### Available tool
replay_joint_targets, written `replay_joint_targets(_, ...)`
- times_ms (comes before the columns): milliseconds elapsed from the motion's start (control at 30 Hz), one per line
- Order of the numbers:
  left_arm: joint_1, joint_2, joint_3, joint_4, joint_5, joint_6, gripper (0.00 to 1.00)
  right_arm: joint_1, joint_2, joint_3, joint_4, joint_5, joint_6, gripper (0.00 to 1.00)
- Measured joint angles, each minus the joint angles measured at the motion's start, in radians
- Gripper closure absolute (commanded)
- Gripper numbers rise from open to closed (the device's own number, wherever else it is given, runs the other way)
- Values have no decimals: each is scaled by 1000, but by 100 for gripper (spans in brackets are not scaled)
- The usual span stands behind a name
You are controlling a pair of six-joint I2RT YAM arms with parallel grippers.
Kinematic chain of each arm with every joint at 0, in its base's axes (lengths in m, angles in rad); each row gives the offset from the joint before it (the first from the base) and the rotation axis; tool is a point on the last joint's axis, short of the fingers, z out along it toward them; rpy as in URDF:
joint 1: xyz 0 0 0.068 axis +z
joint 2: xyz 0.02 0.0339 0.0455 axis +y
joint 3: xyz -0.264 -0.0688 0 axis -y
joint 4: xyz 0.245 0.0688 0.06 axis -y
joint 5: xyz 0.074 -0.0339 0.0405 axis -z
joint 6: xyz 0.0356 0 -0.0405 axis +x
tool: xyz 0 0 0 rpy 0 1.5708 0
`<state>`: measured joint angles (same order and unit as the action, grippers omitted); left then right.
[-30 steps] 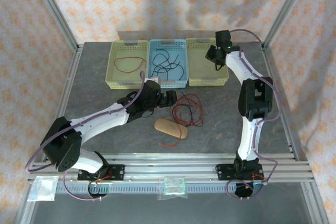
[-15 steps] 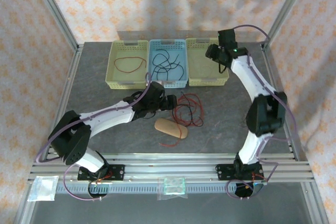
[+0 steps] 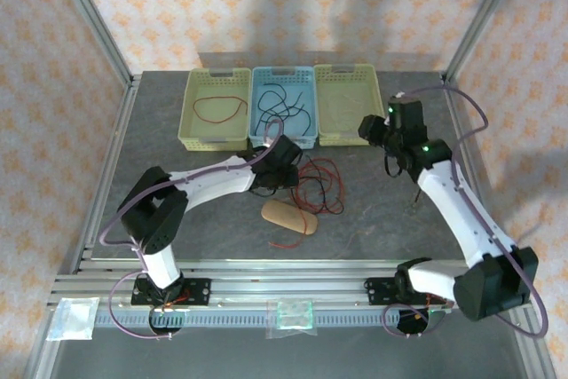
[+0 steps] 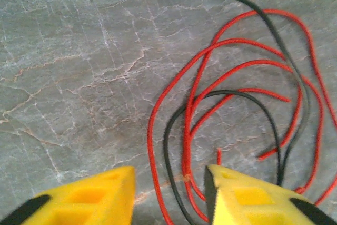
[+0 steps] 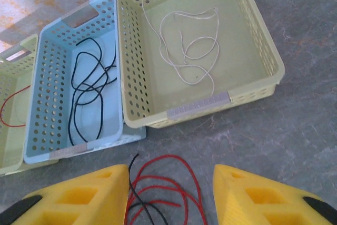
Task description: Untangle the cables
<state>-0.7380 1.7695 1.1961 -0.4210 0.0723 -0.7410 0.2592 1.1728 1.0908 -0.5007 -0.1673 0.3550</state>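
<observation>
Overhead, a red cable [image 3: 217,110] lay sorted in the left basket [image 3: 189,122] and a black cable [image 3: 282,111] in the blue basket [image 3: 257,104]. A tangle of red and black cables [image 3: 318,185] remained on the table [image 3: 160,157], with the left gripper [image 3: 288,170] at its edge.

From the left wrist, its jaws gaped open astride several strands.

From the right wrist, the right gripper [image 5: 171,175] hung open and empty near the right basket [image 5: 197,106], which held a white cable [image 5: 195,51]. Judging by this, only the tangle was left to sort.
</observation>
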Motion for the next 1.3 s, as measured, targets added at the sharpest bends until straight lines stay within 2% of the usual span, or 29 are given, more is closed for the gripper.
replay_joint_targets(300,-4,105,95,-89,-8,5,73,0,-89,-18,-11,5,0,56)
replay_joint_targets(567,-10,166,151,-142,-55,8,71,0,-89,-23,-11,6,3,56)
replay_joint_targets(1000,-10,224,172,-147,-55,9,73,0,-89,-23,-11,6,11,57)
replay_joint_targets(1300,-11,233,174,-147,-60,9,86,0,-95,-29,-10,6,27,57)
